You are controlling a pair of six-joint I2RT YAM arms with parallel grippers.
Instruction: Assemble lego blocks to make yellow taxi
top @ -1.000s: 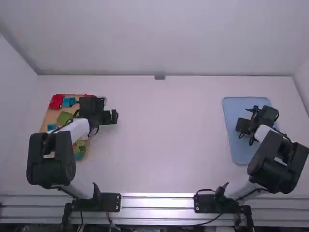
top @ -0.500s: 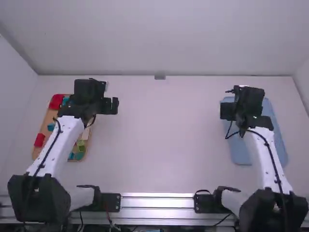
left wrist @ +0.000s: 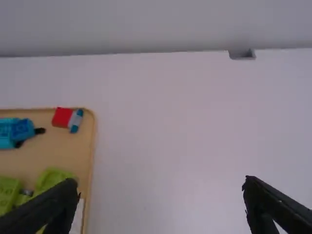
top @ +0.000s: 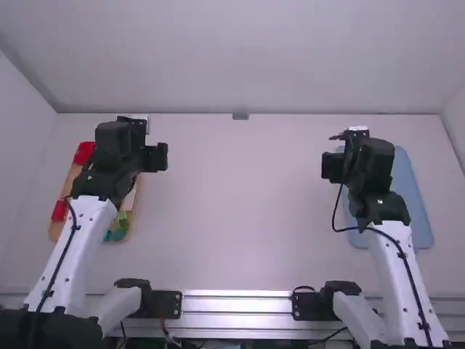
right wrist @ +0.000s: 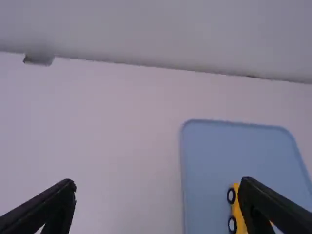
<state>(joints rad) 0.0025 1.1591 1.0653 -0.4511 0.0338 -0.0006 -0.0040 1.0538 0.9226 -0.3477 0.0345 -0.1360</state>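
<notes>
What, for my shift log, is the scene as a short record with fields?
left gripper: open, empty
right gripper: open, empty
tan tray: left side of table; red, blue and green blocks
blue tray: right side; holds yellow piece with black wheels
taxi completeness: cannot tell, piece partly hidden

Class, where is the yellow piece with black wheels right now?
In the right wrist view, the yellow piece lies on the blue tray, on the table's right side, partly hidden by one finger of the right claw.
</notes>
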